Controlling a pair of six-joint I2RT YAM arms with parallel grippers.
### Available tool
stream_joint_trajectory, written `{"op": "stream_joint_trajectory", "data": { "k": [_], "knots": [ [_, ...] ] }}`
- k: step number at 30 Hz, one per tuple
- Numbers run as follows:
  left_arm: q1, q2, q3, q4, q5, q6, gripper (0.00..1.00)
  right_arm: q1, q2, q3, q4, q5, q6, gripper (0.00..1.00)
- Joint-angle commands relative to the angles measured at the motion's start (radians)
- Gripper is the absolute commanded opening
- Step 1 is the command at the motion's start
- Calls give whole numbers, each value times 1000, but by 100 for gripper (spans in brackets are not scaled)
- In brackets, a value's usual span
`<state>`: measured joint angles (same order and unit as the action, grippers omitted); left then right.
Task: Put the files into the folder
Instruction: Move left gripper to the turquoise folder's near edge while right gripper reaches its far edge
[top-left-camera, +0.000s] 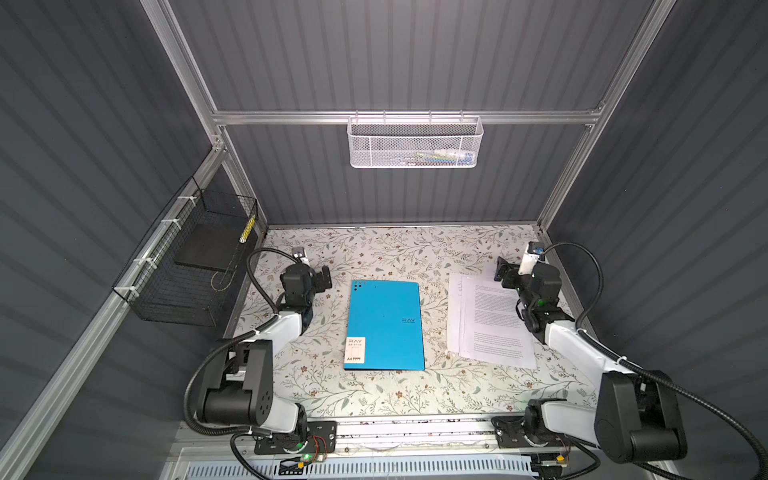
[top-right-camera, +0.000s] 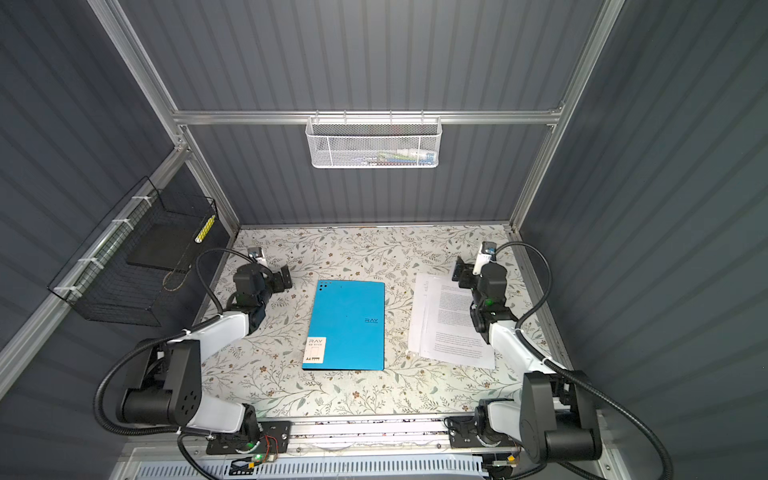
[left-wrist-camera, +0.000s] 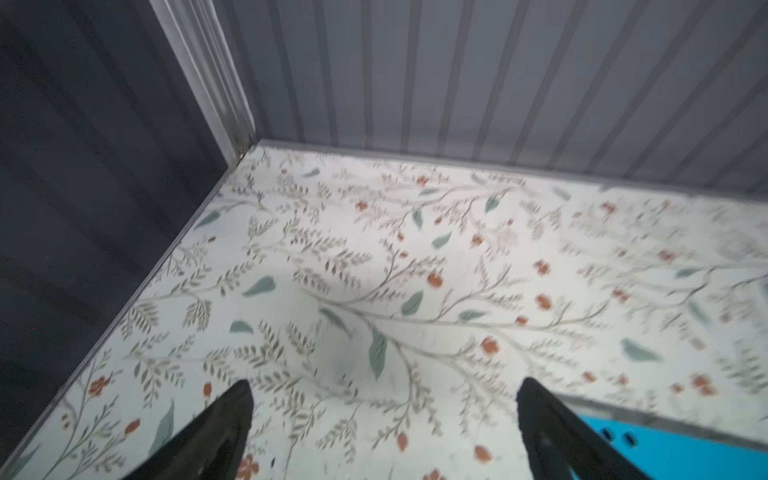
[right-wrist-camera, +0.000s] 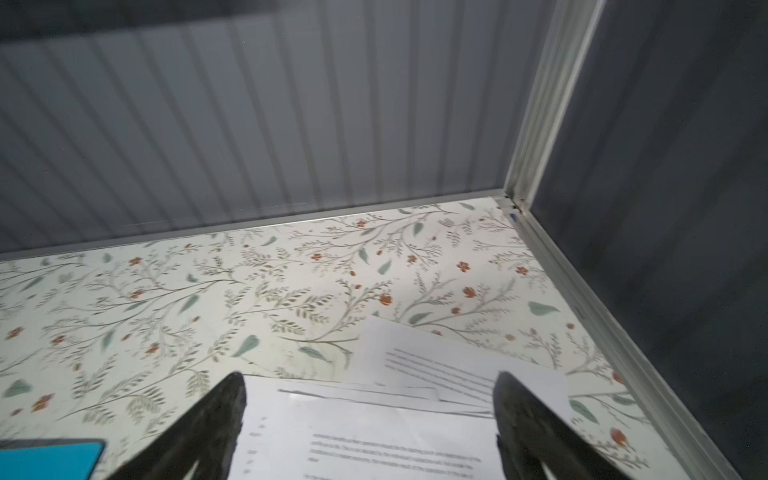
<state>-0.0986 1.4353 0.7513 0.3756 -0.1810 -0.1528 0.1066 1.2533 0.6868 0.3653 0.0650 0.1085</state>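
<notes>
Blue folder (top-left-camera: 384, 324) lies closed; files (top-left-camera: 490, 328) lie nearby

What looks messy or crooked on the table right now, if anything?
The files are untidy: the sheets are fanned, with the top one skewed over those beneath, so staggered edges show on the side facing the folder and at the far end. The folder lies closed, flat and fairly straight. Nothing else stands out.
</notes>
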Motion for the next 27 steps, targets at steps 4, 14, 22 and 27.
{"op": "stream_joint_trajectory", "data": {
  "k": [4,14,22,27],
  "knots": [
    [-91,-13,15,-391,190,-225,99,198,102,123,-472,-228,110,85],
    [-238,-134,-135,-377,229,-333,99,401,244,151,-528,-432,241,77],
    [-264,-131,-175,-380,264,-345,99,465,343,175,-501,-460,306,75],
    [-294,-112,-177,-368,263,-344,99,486,380,192,-479,-464,318,75]
  ]
}}
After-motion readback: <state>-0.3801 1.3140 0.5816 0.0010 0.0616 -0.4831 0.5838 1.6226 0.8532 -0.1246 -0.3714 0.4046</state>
